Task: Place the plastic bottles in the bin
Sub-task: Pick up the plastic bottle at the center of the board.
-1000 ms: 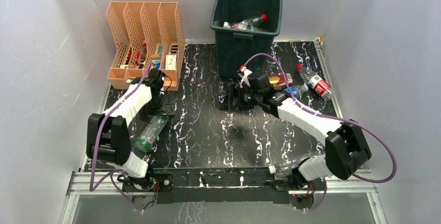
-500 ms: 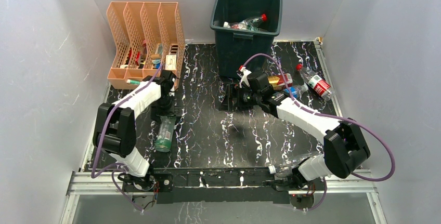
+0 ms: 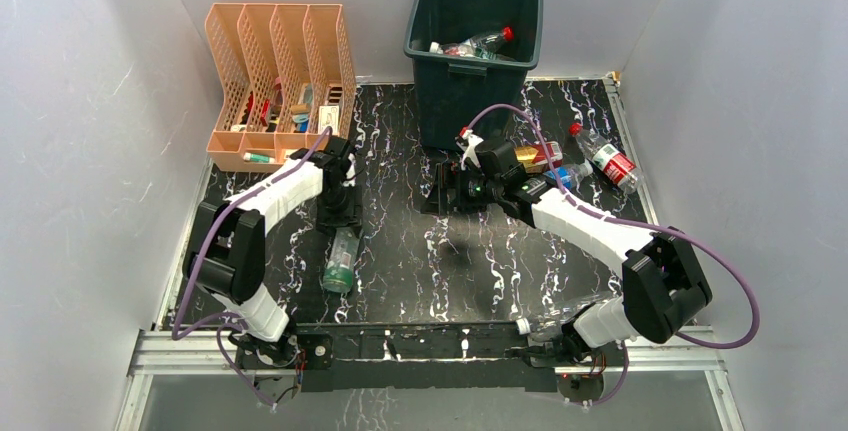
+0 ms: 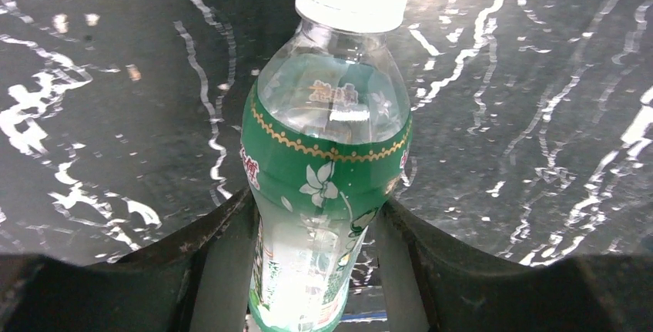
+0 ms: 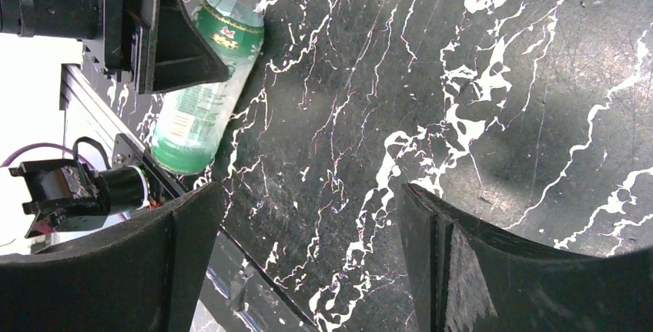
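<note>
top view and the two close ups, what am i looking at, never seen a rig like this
A robot's left arm and right arm are bolted at the near edge of the table. The wide picture looks down from above and behind them; each close-up comes from a camera on one wrist. On the dark table stand a green bin with a few bottles inside and a peach file organizer; loose bottles lie at the far right. The left tool is shut on a green-labelled bottle lying on the table. The right tool is open and empty.
</note>
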